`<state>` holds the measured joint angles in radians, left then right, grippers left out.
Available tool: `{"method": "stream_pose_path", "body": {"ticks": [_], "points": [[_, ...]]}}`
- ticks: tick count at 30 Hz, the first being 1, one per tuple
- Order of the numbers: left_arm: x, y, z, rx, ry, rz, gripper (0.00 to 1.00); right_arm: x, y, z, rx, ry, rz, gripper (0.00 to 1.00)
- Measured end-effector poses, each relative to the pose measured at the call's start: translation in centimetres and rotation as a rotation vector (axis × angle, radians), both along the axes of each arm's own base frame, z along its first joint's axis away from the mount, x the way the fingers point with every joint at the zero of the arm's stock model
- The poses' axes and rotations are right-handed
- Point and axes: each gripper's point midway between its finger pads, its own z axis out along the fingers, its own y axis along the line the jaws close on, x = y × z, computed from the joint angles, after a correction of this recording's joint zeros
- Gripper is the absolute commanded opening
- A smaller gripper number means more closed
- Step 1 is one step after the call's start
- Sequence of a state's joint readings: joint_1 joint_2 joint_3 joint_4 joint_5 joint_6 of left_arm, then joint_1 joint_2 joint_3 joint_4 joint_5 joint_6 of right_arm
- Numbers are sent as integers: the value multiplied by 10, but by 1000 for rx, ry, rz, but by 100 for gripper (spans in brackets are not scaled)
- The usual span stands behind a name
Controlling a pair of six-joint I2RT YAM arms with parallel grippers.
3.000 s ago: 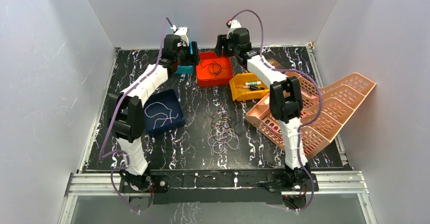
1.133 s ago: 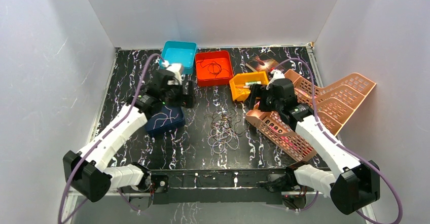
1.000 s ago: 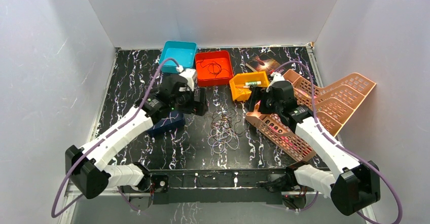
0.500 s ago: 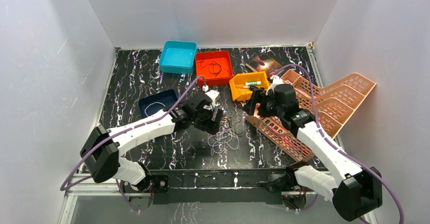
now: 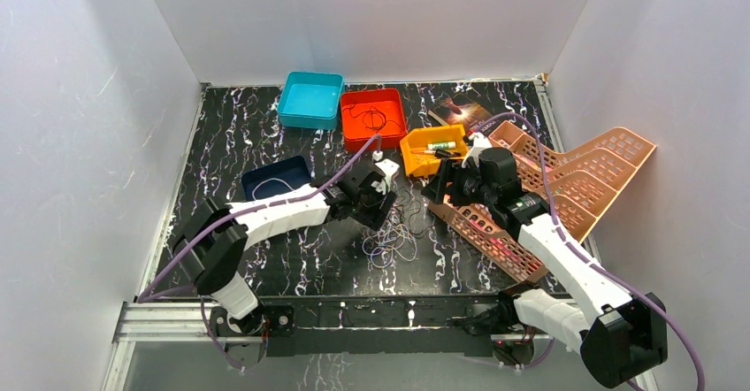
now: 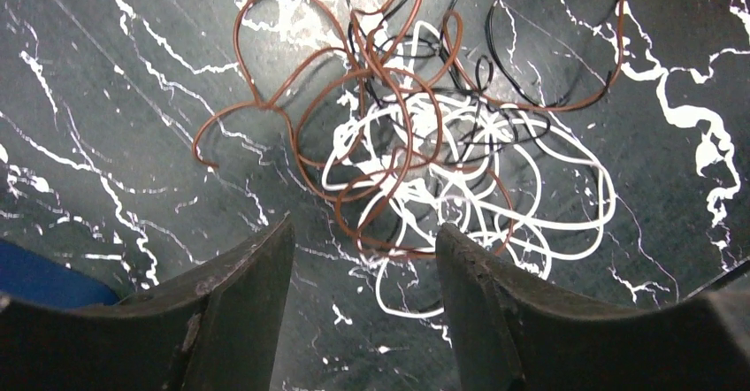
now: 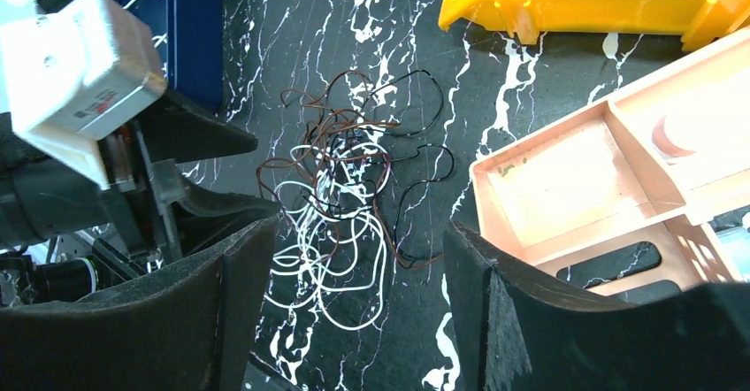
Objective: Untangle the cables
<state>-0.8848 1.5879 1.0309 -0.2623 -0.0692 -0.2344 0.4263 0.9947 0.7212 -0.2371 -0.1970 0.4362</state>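
Note:
The cables (image 5: 391, 230) lie in one tangled heap of brown, white and black loops on the black marbled table. The left wrist view shows this tangle of cables (image 6: 416, 143) just ahead of my left gripper (image 6: 363, 236), which is open; a white loop lies on the table between its fingers, ungripped. From above, the left gripper (image 5: 378, 210) sits at the heap's upper left edge. My right gripper (image 5: 438, 186) hovers open to the heap's upper right, and the cables (image 7: 340, 196) lie below and ahead of the right gripper (image 7: 354, 232).
A navy tray (image 5: 265, 179) with a white cable sits left of the heap. Behind are a teal tray (image 5: 311, 99), a red tray (image 5: 373, 141) holding a dark cable, and a yellow bin (image 5: 416, 163). A pink rack (image 5: 584, 179) lies right, close to the right arm.
My left arm came down from by the teal and red trays to the heap's edge, its jaws narrowing. The right gripper moved toward the heap and widened slightly.

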Motion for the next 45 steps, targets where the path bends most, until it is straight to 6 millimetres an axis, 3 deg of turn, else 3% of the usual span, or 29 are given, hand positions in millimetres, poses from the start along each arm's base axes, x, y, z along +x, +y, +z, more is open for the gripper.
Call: {"method": "stream_pose_path", "body": {"ticks": [10,15,18,21,26,34,45], "points": [[17,-15,-11,9,-19,-27,38,-7,0,-8,7,18,12,72],[21,-17,-7,0,-30,-29,16,-10,0,-14,9,33,16,71],[23,-18,-5,-1,-36,-33,11,-11,1,-15,11,37,17,71],[22,-17,-5,1,-36,-33,0,-10,2,-14,17,34,18,71],[21,-14,1,1,-39,-32,0,-11,1,-15,24,37,11,71],[20,-11,44,-59,-93,-28,0,-10,1,-12,32,26,4,73],[23,-10,108,-136,-180,-29,0,-6,2,-8,49,-25,2,86]]}}
